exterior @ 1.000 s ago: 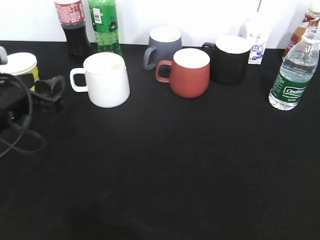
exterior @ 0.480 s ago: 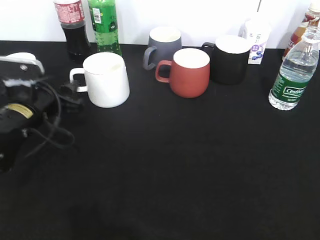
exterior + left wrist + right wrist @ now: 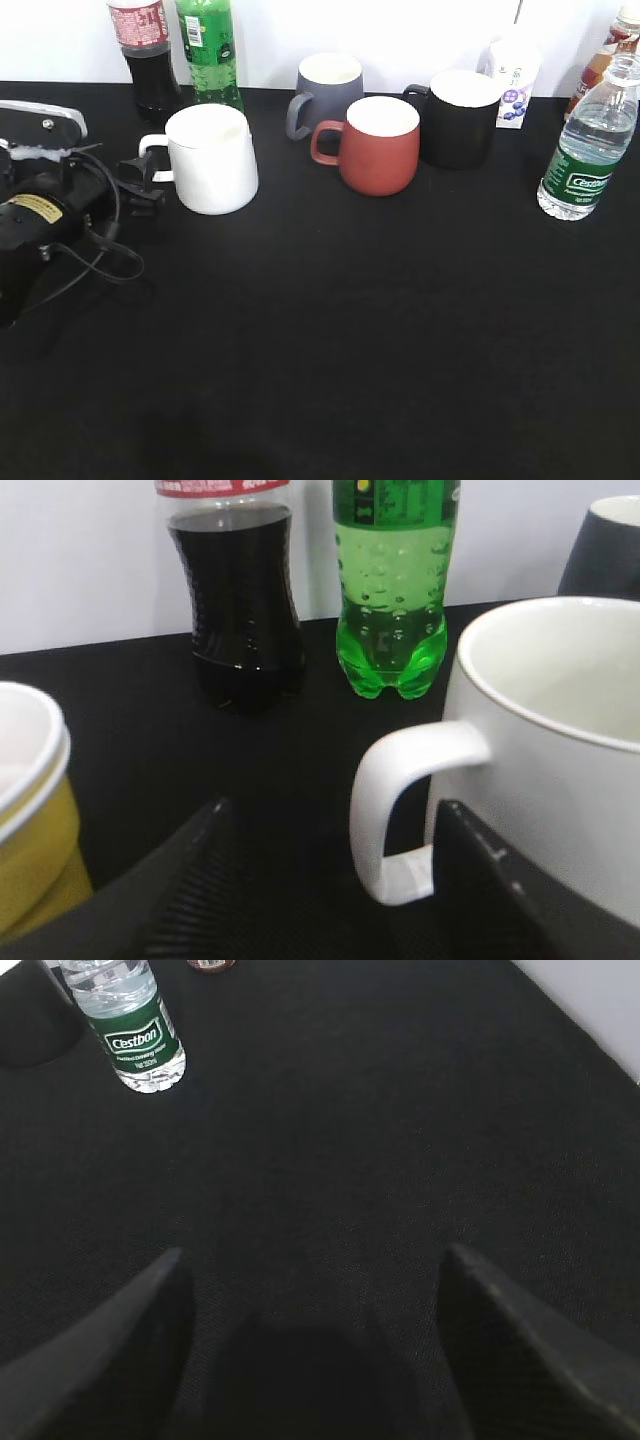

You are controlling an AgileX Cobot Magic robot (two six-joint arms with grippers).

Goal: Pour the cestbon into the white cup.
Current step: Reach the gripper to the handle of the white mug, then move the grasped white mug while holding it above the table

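The white cup (image 3: 212,160) stands at the left on the black cloth, handle pointing left. My left gripper (image 3: 140,180) is open at that handle. In the left wrist view the cup (image 3: 560,740) fills the right side and its handle (image 3: 395,810) lies between my left gripper's (image 3: 335,808) spread fingers, close to the right one. The cestbon (image 3: 585,150), a clear bottle with a green label, stands upright at the far right. The right wrist view shows it (image 3: 130,1025) far ahead at upper left. My right gripper (image 3: 315,1252) is open and empty over bare cloth.
A cola bottle (image 3: 145,50) and a green soda bottle (image 3: 210,50) stand behind the white cup. A grey mug (image 3: 328,90), red mug (image 3: 378,145) and black mug (image 3: 458,118) stand mid-table. A yellow paper cup (image 3: 25,810) is left of my left gripper. A white carton (image 3: 513,80) stands back right.
My left arm has swung in from the left edge toward the white cup, and its open fingers now reach the handle. The arm now hides the yellow cup. The bottle has not moved.
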